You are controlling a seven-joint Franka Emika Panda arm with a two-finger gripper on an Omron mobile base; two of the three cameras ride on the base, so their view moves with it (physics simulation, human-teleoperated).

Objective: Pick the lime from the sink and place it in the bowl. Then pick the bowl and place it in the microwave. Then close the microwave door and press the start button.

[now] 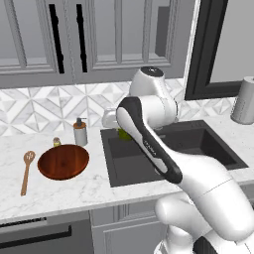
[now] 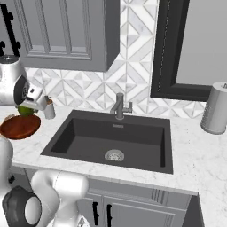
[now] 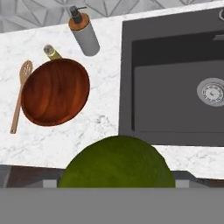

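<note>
My gripper (image 1: 122,130) is shut on the lime (image 1: 124,134), a small round green fruit held above the counter at the left rim of the sink (image 1: 198,149). From the right side the lime (image 2: 25,111) hangs under the hand, just above the bowl (image 2: 20,126). In the hand view the lime (image 3: 116,166) bulges up from the bottom and shows between the fingertips. The reddish-brown wooden bowl (image 1: 63,161) (image 3: 54,92) sits on the marble counter left of the dark sink (image 3: 175,100) (image 2: 88,137). The microwave and its door are out of view.
A wooden spoon (image 1: 27,171) (image 3: 19,100) lies left of the bowl. A grey soap dispenser (image 1: 80,132) (image 3: 84,33) and a small shaker (image 1: 56,142) stand behind it. The faucet (image 2: 119,106) rises behind the sink; a paper towel roll (image 2: 216,108) stands far right.
</note>
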